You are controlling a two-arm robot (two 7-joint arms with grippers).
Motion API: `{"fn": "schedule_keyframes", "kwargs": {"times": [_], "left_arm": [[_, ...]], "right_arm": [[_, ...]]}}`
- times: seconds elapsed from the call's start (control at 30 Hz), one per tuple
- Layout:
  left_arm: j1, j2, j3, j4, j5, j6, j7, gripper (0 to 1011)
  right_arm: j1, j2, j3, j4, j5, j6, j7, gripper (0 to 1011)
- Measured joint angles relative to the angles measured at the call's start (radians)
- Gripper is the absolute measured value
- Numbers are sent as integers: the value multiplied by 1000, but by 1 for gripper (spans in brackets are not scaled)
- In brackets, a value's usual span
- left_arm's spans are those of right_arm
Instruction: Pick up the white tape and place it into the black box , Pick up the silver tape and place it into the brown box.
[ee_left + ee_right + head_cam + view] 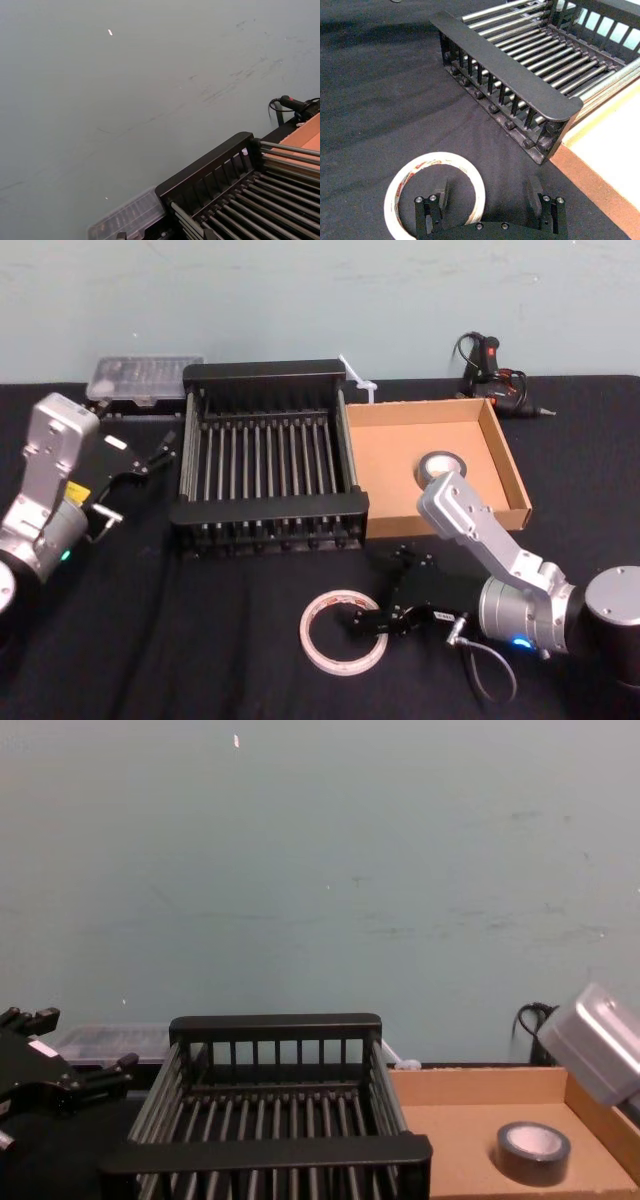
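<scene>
Two tape rolls: one white tape [344, 631] at 6 o'clock, one silver tape [441, 466] at 3 o'clock. Two boxes: one black box [266, 510], one brown box [505, 468]. One clear plastic case [143, 377] at 10 o'clock. One glue gun [495, 373] at 2 o'clock.

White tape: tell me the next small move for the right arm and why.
Probably close the right end effector on the white tape. Its fingers are open and straddle the ring's wall, one inside the hole and one outside, with the roll flat on the cloth. The silver tape already lies in the brown box; the black box holds nothing.
</scene>
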Motion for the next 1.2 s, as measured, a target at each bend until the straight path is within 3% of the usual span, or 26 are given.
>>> {"fn": "schedule_keyframes", "kwargs": {"times": [1.2], "left_arm": [[0, 0, 0, 0, 0, 0, 0, 1001]], "right_arm": [[-10, -13, 8, 17, -35, 13, 18, 1002]]}}
